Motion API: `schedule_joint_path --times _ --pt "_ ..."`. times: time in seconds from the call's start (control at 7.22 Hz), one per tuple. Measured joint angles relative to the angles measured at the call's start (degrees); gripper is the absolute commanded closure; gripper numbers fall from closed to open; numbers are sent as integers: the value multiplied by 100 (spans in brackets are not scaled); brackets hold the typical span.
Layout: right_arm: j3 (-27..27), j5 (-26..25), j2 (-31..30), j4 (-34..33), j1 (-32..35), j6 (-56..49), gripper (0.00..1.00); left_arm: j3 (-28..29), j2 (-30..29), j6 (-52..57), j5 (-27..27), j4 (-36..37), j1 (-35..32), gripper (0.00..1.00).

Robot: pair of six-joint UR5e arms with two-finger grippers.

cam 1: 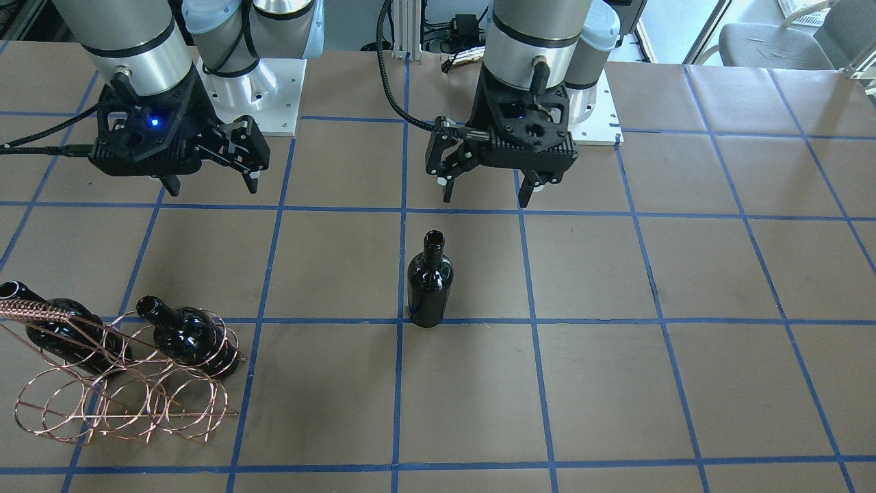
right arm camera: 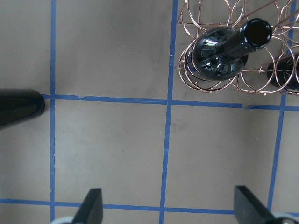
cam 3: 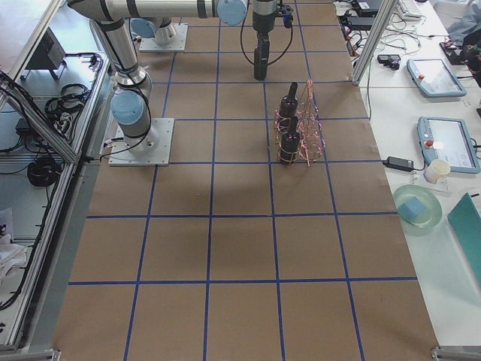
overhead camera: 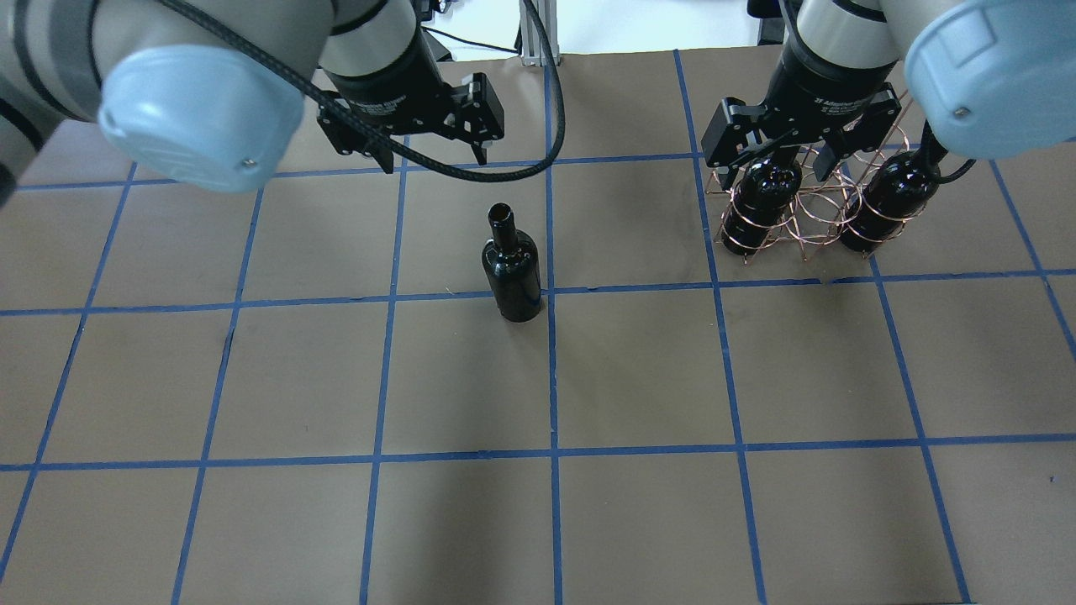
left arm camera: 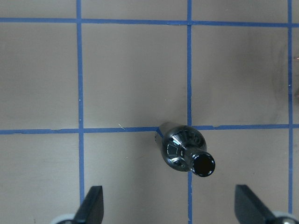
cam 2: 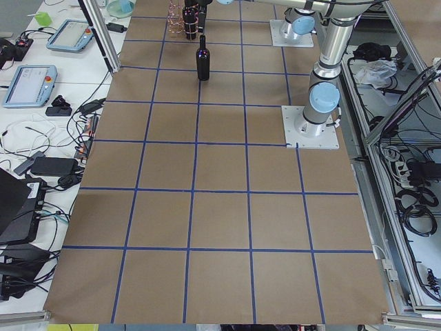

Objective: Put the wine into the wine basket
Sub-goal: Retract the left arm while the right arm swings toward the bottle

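Observation:
One wine bottle (cam 1: 430, 284) stands upright alone on the brown table, near a blue tape crossing; it also shows in the overhead view (overhead camera: 511, 273) and the left wrist view (left arm camera: 184, 151). My left gripper (cam 1: 486, 198) (overhead camera: 437, 161) (left arm camera: 170, 210) is open and empty, hovering above and behind this bottle. The copper wire wine basket (cam 1: 123, 390) (overhead camera: 811, 210) (right arm camera: 261, 79) holds two more bottles, one (cam 1: 188, 335) (right arm camera: 219, 51) beside the other (cam 1: 61, 329). My right gripper (cam 1: 212, 186) (overhead camera: 782, 172) (right arm camera: 168, 210) is open and empty, above the table just behind the basket.
Blue tape lines (overhead camera: 551, 370) divide the brown table into squares. The two arm bases (cam 1: 274, 96) stand at the robot's edge of the table. Side benches with tablets (cam 3: 443, 143) and cables lie beyond the table's far side.

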Motion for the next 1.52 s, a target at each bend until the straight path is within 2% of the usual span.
schedule_joint_path --times 0.42,0.69,0.97,1.25,1.52 --pt "-1 24 1 -8 10 6 0 109 173 1193 8 -485 1001 0" --pt "-61 81 14 -34 137 332 0 45 224 1396 29 -566 1381 0" --pt "-249 89 103 -45 687 1321 0 -173 323 1426 42 -569 1504 0" --pt "-830 66 595 -63 1539 2509 0 -250 394 1430 38 -570 1530 0" --pt "-1265 -131 1103 -133 2279 3136 0 -258 450 1494 40 -604 1575 0"
